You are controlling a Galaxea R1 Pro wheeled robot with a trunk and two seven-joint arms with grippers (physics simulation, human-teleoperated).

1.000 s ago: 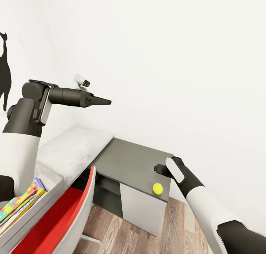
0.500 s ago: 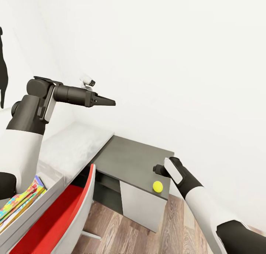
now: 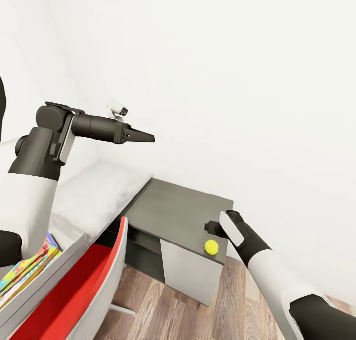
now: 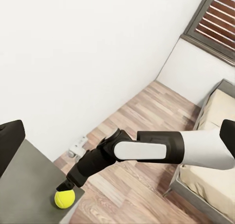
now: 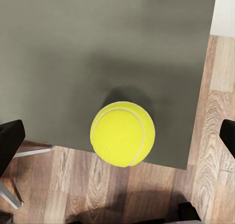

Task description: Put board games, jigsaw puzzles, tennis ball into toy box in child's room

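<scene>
The yellow tennis ball (image 3: 211,247) lies near the corner of the table's dark grey end (image 3: 173,206). My right gripper (image 3: 213,228) hangs just above it, open; in the right wrist view the tennis ball (image 5: 122,133) sits between the two fingertips (image 5: 10,143), untouched. My left gripper (image 3: 146,136) is raised high toward the wall, open and holding nothing; from it I see the ball (image 4: 64,198) under the right gripper (image 4: 66,186). The light-grey toy box (image 3: 66,255) at lower left holds colourful flat pieces, one a jigsaw puzzle (image 3: 17,270).
A red-and-white chair (image 3: 84,290) stands pushed against the table between the toy box and the ball. The pale table top (image 3: 99,191) runs along the white wall. Wood-plank floor (image 3: 237,300) lies past the table's edge. The beige bed (image 4: 213,180) stands beyond my right arm.
The camera has turned slightly, sliding the wall silhouette out of view. My left arm rose a little a second ago. The right gripper has stayed over the ball.
</scene>
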